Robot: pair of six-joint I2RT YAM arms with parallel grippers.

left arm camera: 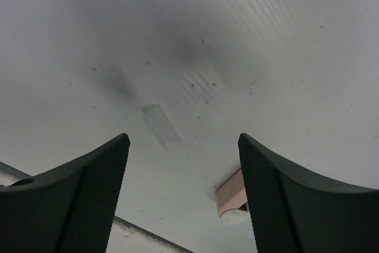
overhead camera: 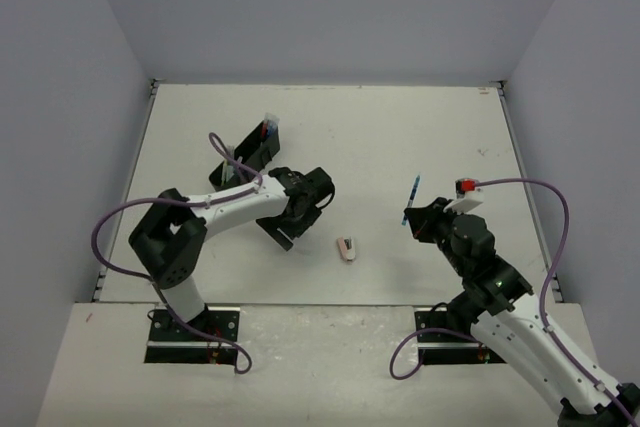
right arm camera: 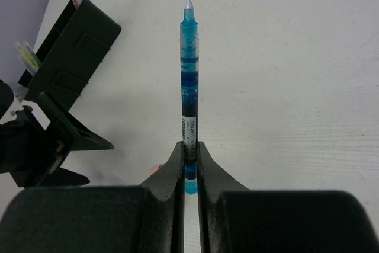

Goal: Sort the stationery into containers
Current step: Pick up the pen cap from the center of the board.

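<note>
Here's where we are. Our right tool (overhead camera: 411, 215) is clamped tight on the blue pen (overhead camera: 414, 190). In the wrist view the pen (right arm camera: 189, 75) runs straight out from between the closed fingers of the tool (right arm camera: 189, 146), tip pointing away, above the tabletop (overhead camera: 400, 127).

Our left tool (overhead camera: 303, 212) is spread wide with nothing between its fingers. It hangs low over a small clear strip on the tabletop (left arm camera: 266, 57). The pinkish mini stapler (overhead camera: 346, 248) lies flat just to the right of it, between the two arms. From the left wrist view the stapler peeks out beside one finger, partly hidden behind it, and we can't tell if they touch.

The black organiser tray (overhead camera: 250, 152) sits at the far left behind the left arm. A few pens (overhead camera: 267, 129) stick up from its far end.
</note>
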